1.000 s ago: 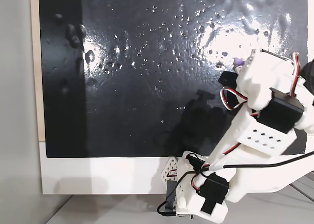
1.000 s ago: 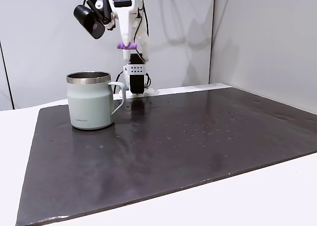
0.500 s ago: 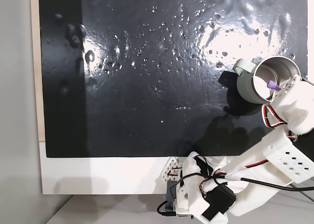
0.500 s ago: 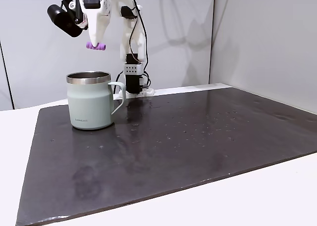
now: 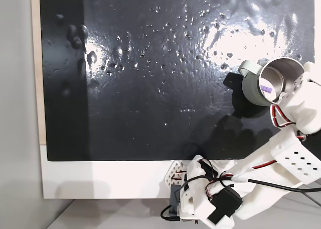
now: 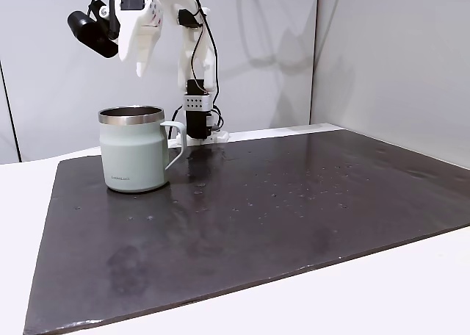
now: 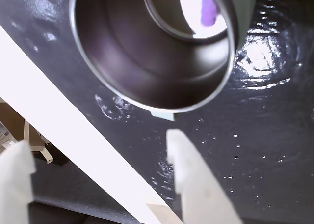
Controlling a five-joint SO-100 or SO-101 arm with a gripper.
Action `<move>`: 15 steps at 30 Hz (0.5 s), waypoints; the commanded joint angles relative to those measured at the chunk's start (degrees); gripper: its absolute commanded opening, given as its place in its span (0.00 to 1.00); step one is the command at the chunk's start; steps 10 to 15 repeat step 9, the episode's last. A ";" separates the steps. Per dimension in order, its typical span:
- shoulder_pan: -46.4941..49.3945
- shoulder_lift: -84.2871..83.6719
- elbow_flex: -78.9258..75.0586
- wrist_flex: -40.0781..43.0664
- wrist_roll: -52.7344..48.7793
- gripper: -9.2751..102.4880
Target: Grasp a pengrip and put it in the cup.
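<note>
In the wrist view the gripper (image 7: 98, 157) hangs with its two white fingers spread apart and nothing between them, right above the cup (image 7: 98, 71). Beyond the fingertips the steel interior opens wide, and the purple pengrip (image 7: 209, 10) lies inside on the bright bottom. From above, the pengrip (image 5: 266, 90) sits within the rim, the arm (image 5: 296, 108) overlapping the cup's lower right edge. The cup stands on a wet black mat (image 6: 294, 217), near the white wall (image 6: 367, 56)
</note>
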 commanded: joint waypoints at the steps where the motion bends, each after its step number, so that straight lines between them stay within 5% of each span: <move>1: -0.35 0.26 -1.67 0.00 -0.09 0.34; 15: -0.70 0.26 -1.14 0.00 0.09 0.34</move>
